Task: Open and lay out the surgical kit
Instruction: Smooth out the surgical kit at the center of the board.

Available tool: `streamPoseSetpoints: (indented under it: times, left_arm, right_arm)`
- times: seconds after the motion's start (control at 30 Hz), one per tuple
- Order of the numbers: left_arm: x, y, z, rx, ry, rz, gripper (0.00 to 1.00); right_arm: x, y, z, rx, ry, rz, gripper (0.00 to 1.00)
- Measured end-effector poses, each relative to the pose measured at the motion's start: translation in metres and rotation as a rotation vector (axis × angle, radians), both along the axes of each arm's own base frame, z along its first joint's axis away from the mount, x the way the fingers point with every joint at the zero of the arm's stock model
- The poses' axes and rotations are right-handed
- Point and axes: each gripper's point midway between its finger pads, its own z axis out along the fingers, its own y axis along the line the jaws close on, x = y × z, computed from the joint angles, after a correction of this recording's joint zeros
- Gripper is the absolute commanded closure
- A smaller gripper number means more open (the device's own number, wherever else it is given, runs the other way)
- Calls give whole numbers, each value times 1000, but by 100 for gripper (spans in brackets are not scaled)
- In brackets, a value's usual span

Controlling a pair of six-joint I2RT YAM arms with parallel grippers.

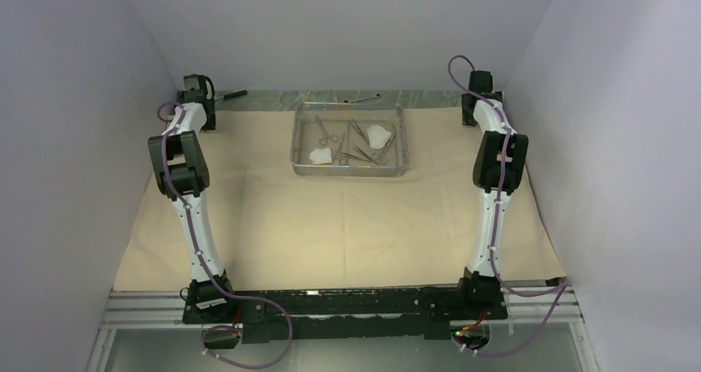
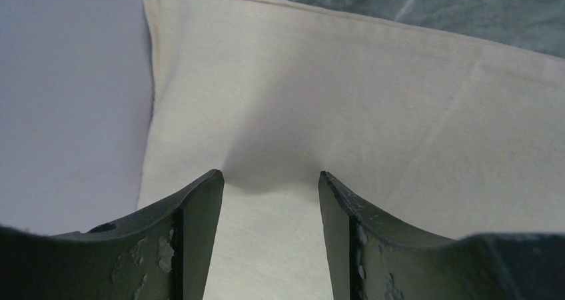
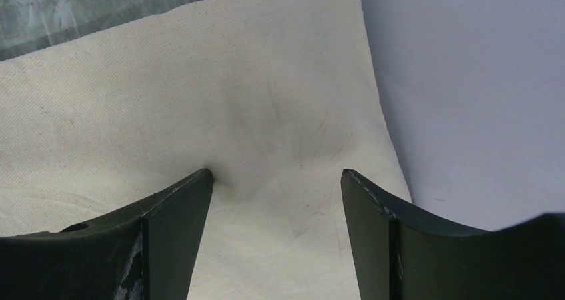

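The tan wrap sheet (image 1: 331,223) lies spread flat over the table. The steel wire-mesh tray (image 1: 350,173) stands on it at the back centre. In it lie ring-handled clamps (image 1: 324,131), tweezers (image 1: 357,152) and white gauze pads (image 1: 321,155). My left gripper (image 1: 202,122) is at the sheet's far left corner. In the left wrist view it (image 2: 270,177) is open, its tips on the sheet (image 2: 346,93), holding nothing. My right gripper (image 1: 473,116) is at the far right corner. It (image 3: 276,173) is open, its tips on the slightly creased sheet (image 3: 166,93), holding nothing.
A dark-handled hammer (image 1: 234,95) lies on the bare table strip behind the sheet at the back left. A small thin wrench (image 1: 364,99) lies behind the tray. Grey walls stand close on both sides and at the back.
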Motion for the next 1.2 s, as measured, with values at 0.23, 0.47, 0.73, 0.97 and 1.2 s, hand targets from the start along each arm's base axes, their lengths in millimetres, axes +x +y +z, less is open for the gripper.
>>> streamPoseSetpoints:
  times: [0.23,0.47,0.73,0.97,1.2]
  left_arm:
    - [1,19,11,47,34,62,36]
    - [-6,14,59,-33,-12,83,36]
    - [-55,-45,139,-297,-132,69,53]
    - [-142,-95,86,-509,29,151,63]
    - [-234,-119,17,-578,284,281,64]
  right_arm:
    - [-3,-1,4,13,9,-9,25]
    - [-20,-5,20,122,10,-63,26]
    - [-68,54,97,417,-98,-107,40]
    - [-164,107,64,561,89,-203,45]
    - [-265,127,-9,593,379,-328,47]
